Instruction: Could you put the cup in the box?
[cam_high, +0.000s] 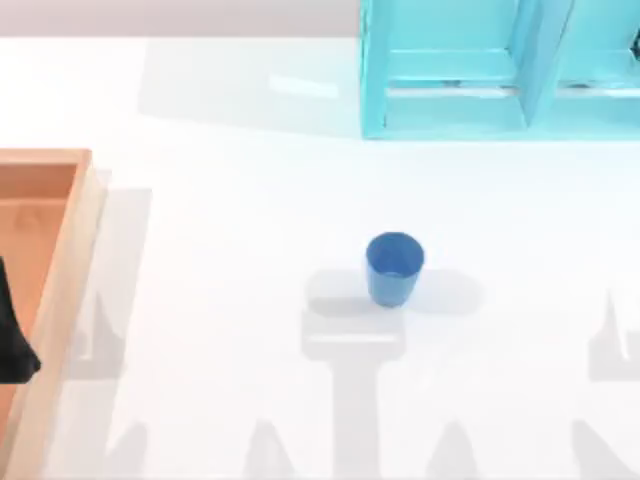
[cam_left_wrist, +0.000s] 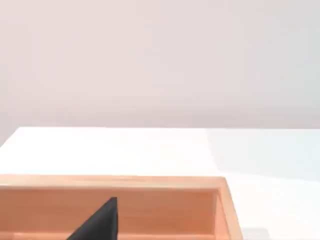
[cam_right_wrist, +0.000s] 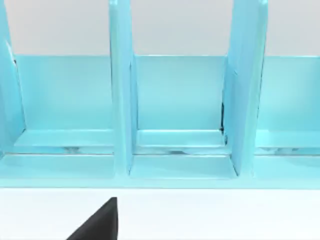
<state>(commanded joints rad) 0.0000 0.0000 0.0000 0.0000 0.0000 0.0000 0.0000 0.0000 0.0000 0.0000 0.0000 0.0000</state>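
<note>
The small blue cup (cam_high: 395, 266) stands upright on the white table, a little right of the middle in the top view. The wooden box (cam_high: 70, 250) lies at the table's left edge, orange-brown inside with a tan rim. Its far wall (cam_left_wrist: 115, 183) also runs across the left wrist view. A dark part of my left gripper (cam_high: 14, 340) hangs over the box's inside, far left of the cup, and shows again in the left wrist view (cam_left_wrist: 100, 222). A dark part of my right gripper (cam_right_wrist: 100, 222) sits above the white table, facing the shelf unit.
A turquoise shelf unit (cam_high: 480, 70) with upright dividers (cam_right_wrist: 122, 100) stands at the back right of the table. White tabletop stretches between the cup and the box. A pale wall rises behind the table.
</note>
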